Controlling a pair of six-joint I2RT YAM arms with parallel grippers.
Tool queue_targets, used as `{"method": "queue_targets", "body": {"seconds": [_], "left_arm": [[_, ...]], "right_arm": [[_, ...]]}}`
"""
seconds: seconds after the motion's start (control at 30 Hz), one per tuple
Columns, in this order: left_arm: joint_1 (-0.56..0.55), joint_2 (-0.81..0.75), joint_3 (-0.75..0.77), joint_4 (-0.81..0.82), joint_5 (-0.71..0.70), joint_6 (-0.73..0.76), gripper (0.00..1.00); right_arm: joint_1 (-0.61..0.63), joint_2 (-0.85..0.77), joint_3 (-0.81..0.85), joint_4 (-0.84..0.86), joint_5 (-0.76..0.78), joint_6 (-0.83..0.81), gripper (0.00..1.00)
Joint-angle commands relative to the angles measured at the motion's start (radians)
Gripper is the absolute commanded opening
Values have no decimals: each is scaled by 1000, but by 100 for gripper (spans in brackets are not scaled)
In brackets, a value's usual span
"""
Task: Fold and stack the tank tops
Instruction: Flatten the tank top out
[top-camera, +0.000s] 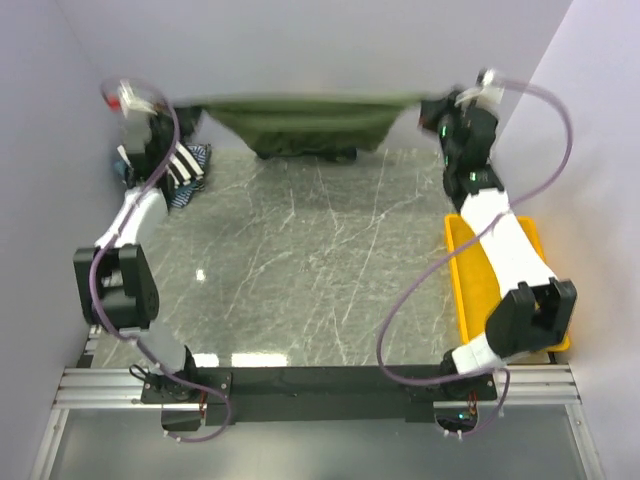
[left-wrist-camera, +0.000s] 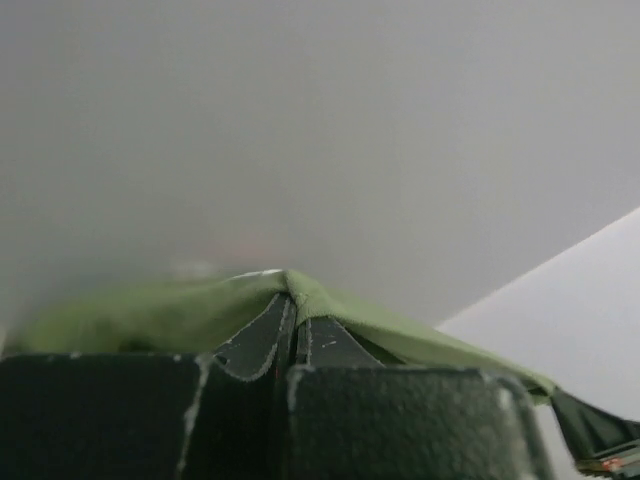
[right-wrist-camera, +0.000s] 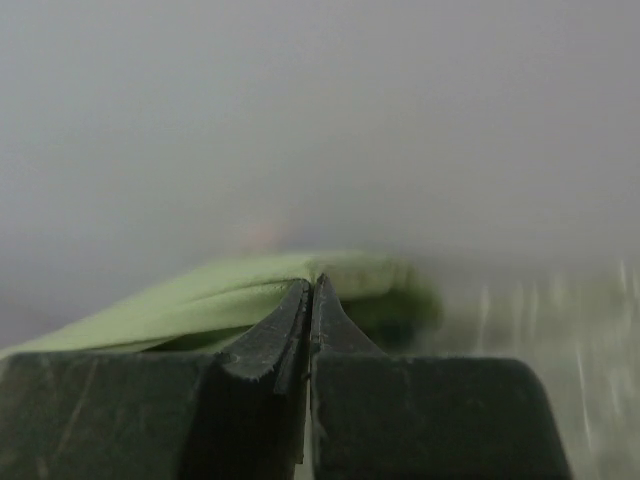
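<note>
Looking from above, you see the olive green tank top (top-camera: 300, 118) stretched taut in the air over the far edge of the surface (top-camera: 300, 270), its middle sagging. Your left pincer (left-wrist-camera: 294, 312) is clamped on one end and your right pincer (right-wrist-camera: 312, 292) on the other. The striped tank top (top-camera: 188, 168) lies folded beside the left arm, and the yellow tray (top-camera: 462, 285) sits under the right arm.

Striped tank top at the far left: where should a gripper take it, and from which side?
Probably its exposed right edge, coming from above on the open-table side. The striped tank top lies folded in the corner, and the left arm covers its left part.
</note>
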Motion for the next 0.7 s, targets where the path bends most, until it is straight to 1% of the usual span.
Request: {"method": "queue_targets", "body": {"seconds": [0.0, 0.03, 0.07, 0.13, 0.17, 0.2, 0.23, 0.27, 0.3, 0.33, 0.4, 0.43, 0.53, 0.63, 0.67], "left_arm": [[-12, -204, -322, 79, -17, -58, 1], [-26, -249, -384, 37, -41, -49, 1], [-30, -333, -495, -16, -60, -46, 1], [-65, -408, -589, -158, -112, -8, 1], [-78, -472, -652, -232, -138, 2, 1], [-86, -500, -686, -354, -162, -1, 1], [-87, -528, -728, -387, -169, -26, 1], [-116, -582, -810, -409, -158, -34, 1], [-125, -608, -844, -433, -150, -35, 1], [-153, -631, -869, -514, -153, -26, 1], [-182, -708, -923, -605, -166, -11, 1], [-202, -761, -938, -695, -187, 6, 1], [-210, -842, -976, -825, -196, 12, 1], [-211, -858, -980, -918, -183, 22, 1], [-211, -852, -973, -979, -184, 26, 1]], "right_arm": [[-14, -160, -271, -67, -47, 127, 0], [-13, -213, -331, -88, -69, 156, 0], [-10, -241, -438, -142, -81, 176, 0], [-5, -299, -534, -189, -126, 205, 0], [-2, -316, -598, -269, -126, 210, 0], [2, -333, -632, -303, -106, 221, 0], [4, -359, -701, -326, -112, 240, 0], [4, -373, -737, -363, -123, 247, 0], [7, -385, -769, -383, -155, 248, 0], [7, -405, -818, -412, -152, 256, 0], [16, -442, -872, -464, -182, 262, 0], [19, -454, -913, -479, -184, 264, 0], [32, -487, -964, -564, -178, 253, 0], [32, -504, -992, -627, -192, 241, 0], [32, -505, -996, -663, -190, 241, 0]]}}
